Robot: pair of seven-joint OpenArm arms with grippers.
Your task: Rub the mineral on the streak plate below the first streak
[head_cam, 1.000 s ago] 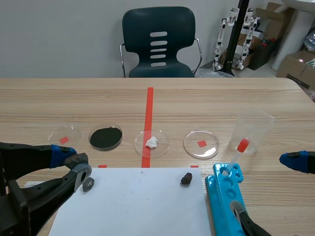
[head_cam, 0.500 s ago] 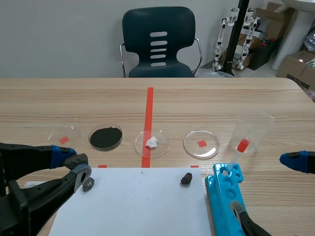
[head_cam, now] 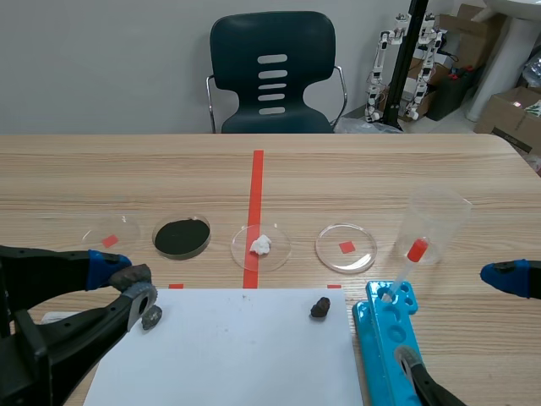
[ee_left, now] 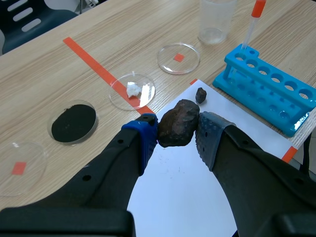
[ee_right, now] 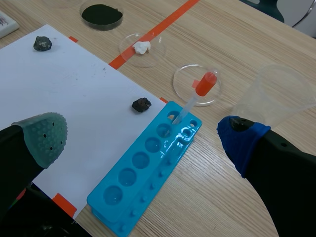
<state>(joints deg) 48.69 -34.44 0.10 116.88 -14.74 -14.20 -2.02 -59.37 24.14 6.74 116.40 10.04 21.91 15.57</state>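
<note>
Gripping the mineral (ee_left: 178,124), seemingly, is left end effector (ee_left: 176,132).

No text, label, brand or number can be read anywhere. The cardboard boxes (head_cam: 510,117) behind the table show markings too small to make out. In the right wrist view, a white object (ee_right: 7,20) beside the dish of black powder (ee_right: 101,14) carries dark print that is also too small to read.
</note>
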